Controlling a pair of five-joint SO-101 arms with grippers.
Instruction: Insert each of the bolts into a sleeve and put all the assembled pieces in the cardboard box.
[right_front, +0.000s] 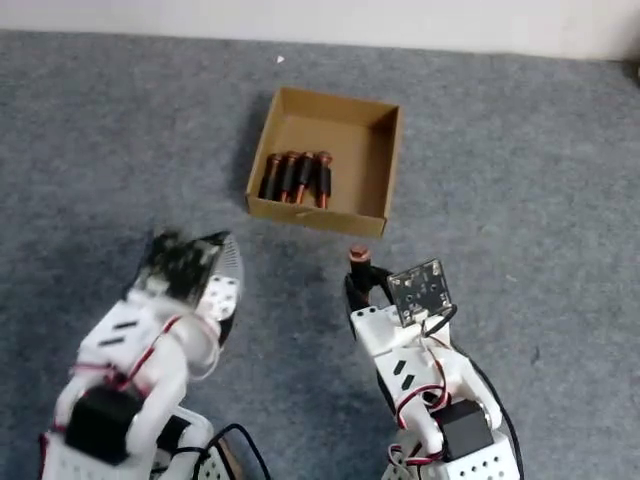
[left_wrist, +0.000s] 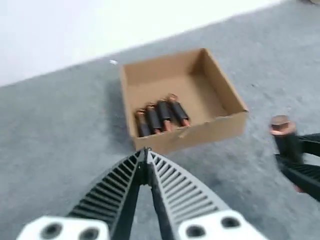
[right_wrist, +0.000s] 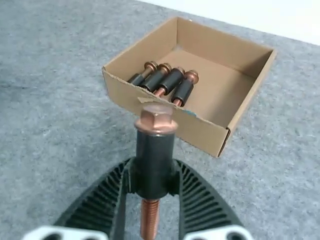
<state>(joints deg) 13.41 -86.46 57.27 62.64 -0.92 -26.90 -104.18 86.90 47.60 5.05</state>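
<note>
The right hand (right_wrist: 151, 175) is clamped on the black sleeve (right_wrist: 155, 150) of a finished piece, with the copper bolt (right_wrist: 156, 120) head up. It is held just short of the cardboard box (right_front: 315, 215), apparently ready to go over the near wall. Four assembled pieces (right_front: 297, 177) lie side by side against that wall. The left hand (left_wrist: 147, 154), pressed together and empty, sits over the bench (right_front: 520, 150) off to the side, leaving the way to the box free.

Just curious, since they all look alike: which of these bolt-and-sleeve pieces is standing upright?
The piece gripped by the right end effector, copper head up, outside the cardboard box. The other four lie side by side inside it.
</note>
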